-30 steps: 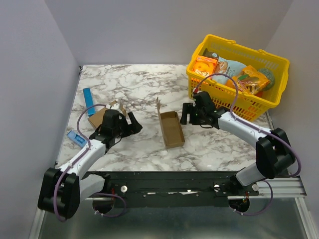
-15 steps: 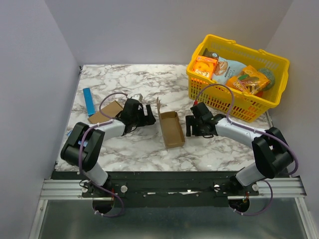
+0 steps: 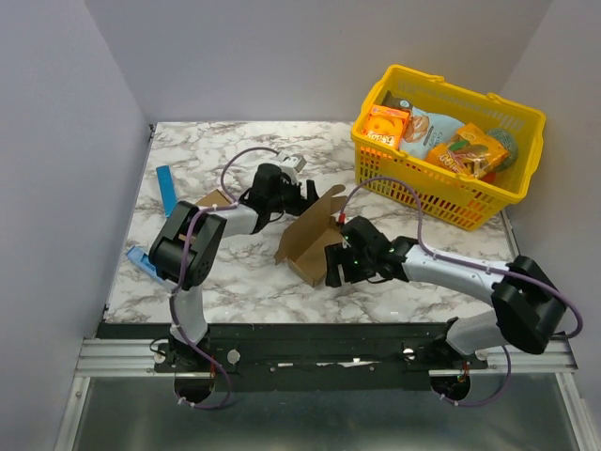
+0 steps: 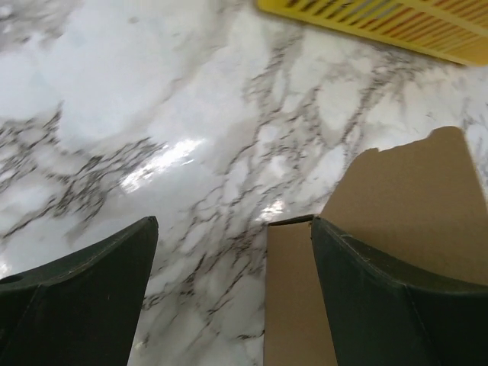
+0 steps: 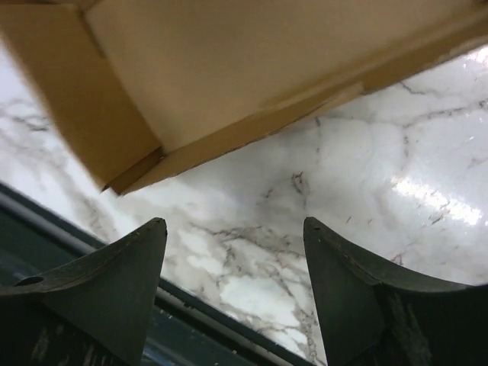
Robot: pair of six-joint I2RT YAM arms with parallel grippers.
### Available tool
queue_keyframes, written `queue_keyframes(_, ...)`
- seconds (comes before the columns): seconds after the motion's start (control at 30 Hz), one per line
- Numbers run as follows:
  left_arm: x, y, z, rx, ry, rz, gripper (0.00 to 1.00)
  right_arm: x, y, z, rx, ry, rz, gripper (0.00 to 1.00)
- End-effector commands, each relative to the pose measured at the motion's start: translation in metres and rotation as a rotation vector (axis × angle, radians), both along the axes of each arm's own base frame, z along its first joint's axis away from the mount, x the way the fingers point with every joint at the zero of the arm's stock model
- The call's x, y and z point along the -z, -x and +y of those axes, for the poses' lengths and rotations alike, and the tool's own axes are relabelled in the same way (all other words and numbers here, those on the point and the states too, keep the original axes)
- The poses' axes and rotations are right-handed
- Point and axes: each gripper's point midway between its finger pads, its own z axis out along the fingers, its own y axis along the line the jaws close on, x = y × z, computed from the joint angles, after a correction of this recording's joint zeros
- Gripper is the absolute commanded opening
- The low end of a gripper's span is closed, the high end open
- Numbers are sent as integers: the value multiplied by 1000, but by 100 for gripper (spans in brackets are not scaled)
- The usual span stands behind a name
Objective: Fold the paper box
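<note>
The paper box [image 3: 305,237] is a plain brown open carton lying askew in the middle of the marble table, with one flap [image 3: 329,202] raised at its far end. My left gripper [image 3: 302,195] is open at that far end. In the left wrist view the box [image 4: 396,206] lies by my right finger [image 4: 366,290], with marble and the box's edge between the jaws [image 4: 232,223]. My right gripper [image 3: 336,267] is open at the box's near right corner. In the right wrist view the carton [image 5: 229,69] sits just above the open gripper [image 5: 232,223], apart from it.
A yellow basket [image 3: 515,193] with orange snack boxes [image 3: 387,125] stands at the back right. Another brown carton [image 3: 212,199] lies behind my left arm. Blue strips lie at the left [image 3: 166,191] and near left edge [image 3: 143,261]. The table's front rail [image 5: 191,305] is close below the right gripper.
The box has turned from lengthwise to diagonal and shifted left. My left gripper reached right to its far flap. My right gripper swung down and left to the near corner.
</note>
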Motion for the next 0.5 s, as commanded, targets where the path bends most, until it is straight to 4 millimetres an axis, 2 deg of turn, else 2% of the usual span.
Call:
queue_keyframes(0.0, -37, -2, -16, 135, 48, -164, 91, -42, 5, 4, -14, -138, -84, 82)
queue_keyframes(0.03, -52, -10, -8, 103, 41, -196, 91, -49, -1, -1, -5, -128, -130, 84)
queue_keyframes(0.1, -62, -18, 9, 42, 26, -211, 92, -65, -9, -9, -16, -123, -201, 87)
queue_keyframes(0.13, -82, -29, 29, -40, 16, -252, 93, -75, -18, -16, 9, -122, -249, 94)
queue_keyframes(0.17, -86, -30, 40, -77, -14, -247, 93, -79, -33, -30, 54, -123, -263, 95)
queue_keyframes(0.2, -111, -28, 51, -104, -23, -297, 93, -84, -45, -38, 56, -110, -302, 96)
queue_keyframes(0.27, -119, -25, 70, -159, -97, -325, 95, -92, -65, -51, 59, -146, -322, 97)
queue_keyframes(0.33, -139, -17, 77, -181, -103, -355, 96, -105, -86, -53, 33, -153, -410, 98)
queue_keyframes(0.37, -129, -13, 84, -202, -137, -307, 97, -99, -97, -58, 57, -128, -408, 98)
queue_keyframes(0.43, -116, -9, 95, -251, -181, -241, 96, -94, -105, -65, 124, -94, -377, 97)
queue_keyframes(0.47, -99, -5, 110, -314, -241, -177, 94, -85, -106, -73, 171, -61, -353, 96)
